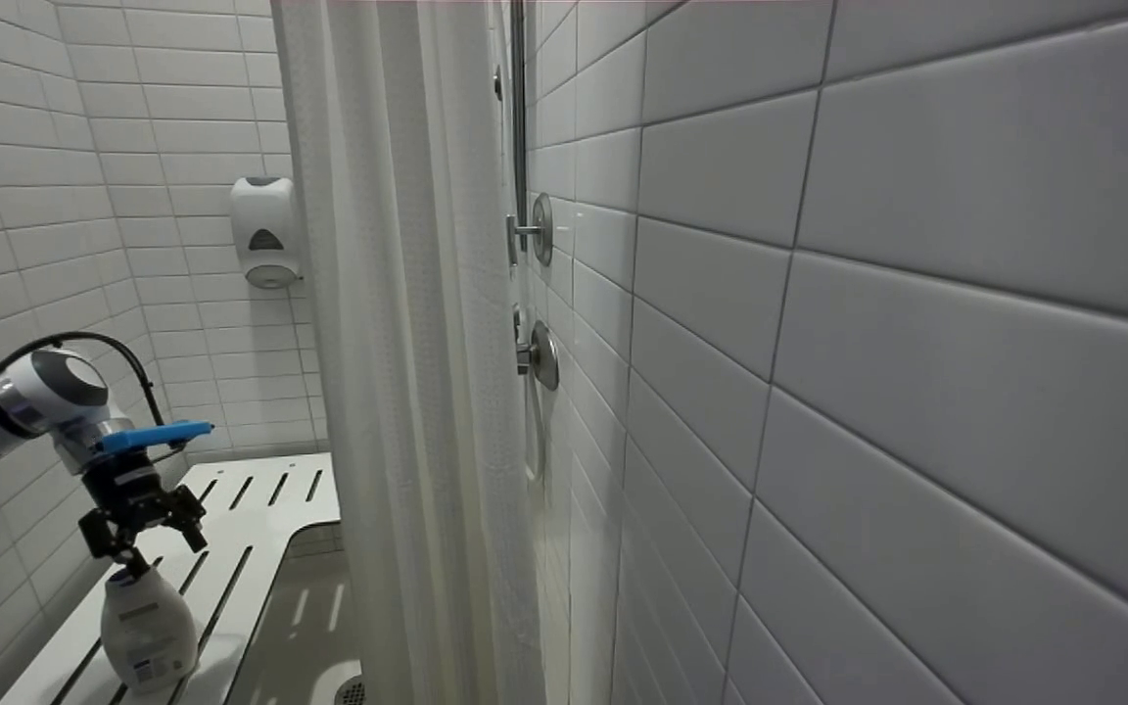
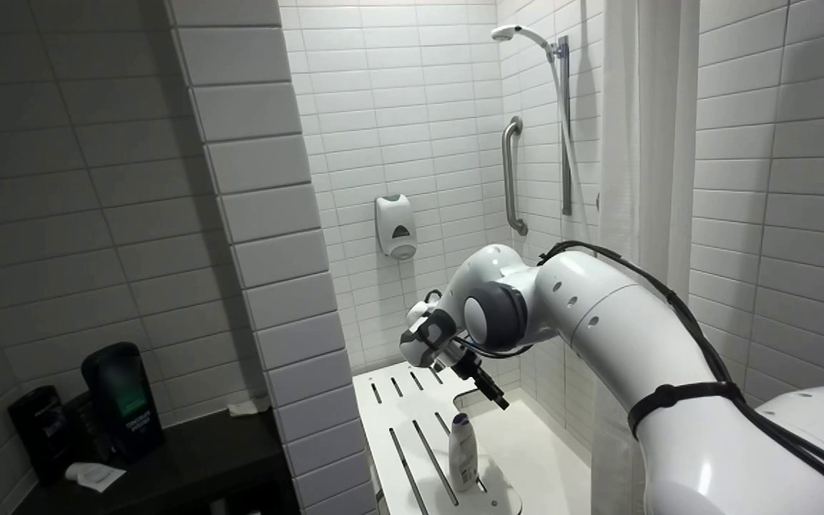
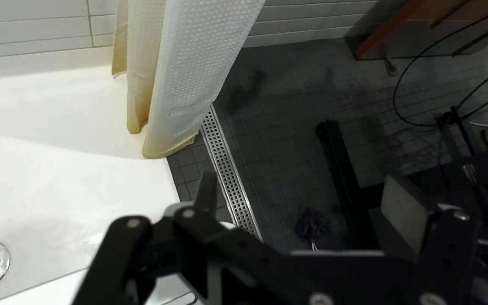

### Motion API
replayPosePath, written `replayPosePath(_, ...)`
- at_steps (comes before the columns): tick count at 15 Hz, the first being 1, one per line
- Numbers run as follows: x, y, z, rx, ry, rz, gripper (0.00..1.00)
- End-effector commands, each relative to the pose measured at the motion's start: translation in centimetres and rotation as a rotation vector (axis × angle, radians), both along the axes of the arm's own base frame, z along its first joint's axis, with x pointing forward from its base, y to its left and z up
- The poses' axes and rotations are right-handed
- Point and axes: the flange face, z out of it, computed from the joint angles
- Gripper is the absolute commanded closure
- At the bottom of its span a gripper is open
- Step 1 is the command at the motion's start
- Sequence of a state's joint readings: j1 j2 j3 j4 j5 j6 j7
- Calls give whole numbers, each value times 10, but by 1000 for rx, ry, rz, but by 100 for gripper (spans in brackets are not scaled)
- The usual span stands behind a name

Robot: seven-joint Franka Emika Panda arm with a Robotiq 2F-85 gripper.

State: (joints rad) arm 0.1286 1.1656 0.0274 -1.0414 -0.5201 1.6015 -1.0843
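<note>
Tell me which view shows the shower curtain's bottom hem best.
The wrist view: the bottom hem hangs there in plain sight, uncovered and visibly yellowish. In both exterior views the shower curtain runs off the bottom of the frame, so its hem does not show.

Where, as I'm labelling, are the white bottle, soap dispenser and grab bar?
White bottle (image 2: 463, 453), in an exterior view: body.
Soap dispenser (image 2: 393, 217), in an exterior view: front cover.
Grab bar (image 2: 507, 173), in an exterior view: upright section.
</note>
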Motion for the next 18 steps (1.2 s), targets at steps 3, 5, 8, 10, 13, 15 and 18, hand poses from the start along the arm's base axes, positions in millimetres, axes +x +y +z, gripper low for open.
replayPosePath(3,-5,20,36,158,-40,223,0)
replayPosePath(5,-9,21,49,239,-65,304,0)
replayPosePath(8,-17,13,63,343,-92,420,0)
replayPosePath(10,-26,1,69,419,-102,493,0)
replayPosePath(13,-17,-3,58,419,-97,474,0)
replayPosePath(15,-25,-15,58,441,-90,469,0)
replayPosePath(18,-28,-15,57,448,-88,471,0)
